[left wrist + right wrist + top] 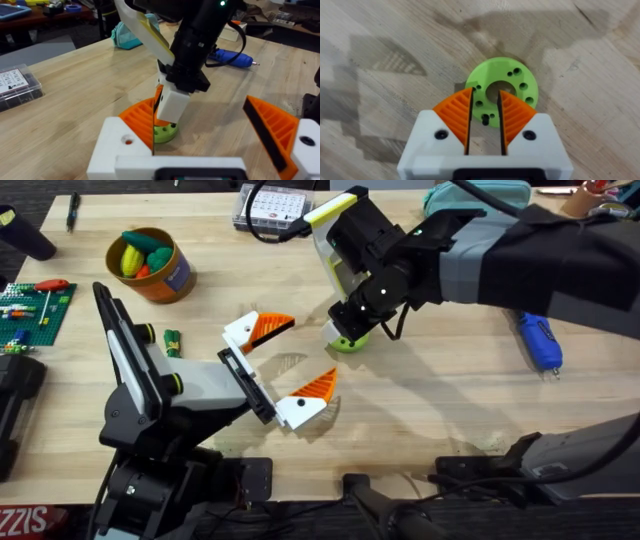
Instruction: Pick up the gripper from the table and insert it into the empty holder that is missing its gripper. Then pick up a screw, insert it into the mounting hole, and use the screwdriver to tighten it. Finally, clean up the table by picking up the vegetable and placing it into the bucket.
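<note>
The small green ring point(349, 340) lies flat on the wooden surface point(450, 390), near the middle of the overhead picture. It is a round green ring with a big hole in the middle and little holes around it.

The right hand point(485, 117) is right over the ring. Its two orange pads point(456, 117) are close together with a thin gap between them. In the right wrist picture they sit on top of the near edge of the ring. I cannot tell if they have pinched it yet; it looks like they have not.

The left hand point(282, 365) waits just beside it, in the middle of the overhead picture, wide open and holding nothing.

To do this step well, I think the right hand should get one pad on each side of the ring's edge, or one pad down in the big hole. Then it should squeeze softly. The ring is flat and thin, so it could slide away. Lift it slowly and straight up.

The orange bucket point(152, 265) sits at the upper left with toy vegetables point(147, 257) in it.
</note>
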Controlling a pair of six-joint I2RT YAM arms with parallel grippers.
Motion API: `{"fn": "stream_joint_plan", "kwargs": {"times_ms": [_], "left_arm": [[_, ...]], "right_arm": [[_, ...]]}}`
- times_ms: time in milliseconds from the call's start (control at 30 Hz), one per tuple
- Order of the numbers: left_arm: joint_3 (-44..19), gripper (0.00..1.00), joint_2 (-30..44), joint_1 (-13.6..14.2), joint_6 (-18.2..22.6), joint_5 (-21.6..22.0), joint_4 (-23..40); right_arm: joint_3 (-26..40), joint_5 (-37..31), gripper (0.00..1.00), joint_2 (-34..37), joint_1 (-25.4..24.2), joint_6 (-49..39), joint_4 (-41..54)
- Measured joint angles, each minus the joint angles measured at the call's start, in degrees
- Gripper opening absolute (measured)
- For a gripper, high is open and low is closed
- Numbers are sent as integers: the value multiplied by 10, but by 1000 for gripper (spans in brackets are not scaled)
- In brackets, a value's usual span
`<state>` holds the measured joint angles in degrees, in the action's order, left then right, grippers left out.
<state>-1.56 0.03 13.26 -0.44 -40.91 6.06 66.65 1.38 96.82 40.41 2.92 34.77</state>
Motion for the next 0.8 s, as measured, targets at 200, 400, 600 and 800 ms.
{"fn": "stream_joint_plan", "kwargs": {"times_ms": [200,400,600,800], "left_arm": [[0,984,0,0,0,0,0],[0,984,0,0,0,0,-1],[0,984,0,0,0,0,0],[0,984,0,0,0,0,-1]], "right_arm": [[1,0,322,-2,0,0,25],[4,-1,322,-39,-1,0,60],[10,0,322,-69,-1,1,109],[-7,-1,322,-55,10,6,66]]}}
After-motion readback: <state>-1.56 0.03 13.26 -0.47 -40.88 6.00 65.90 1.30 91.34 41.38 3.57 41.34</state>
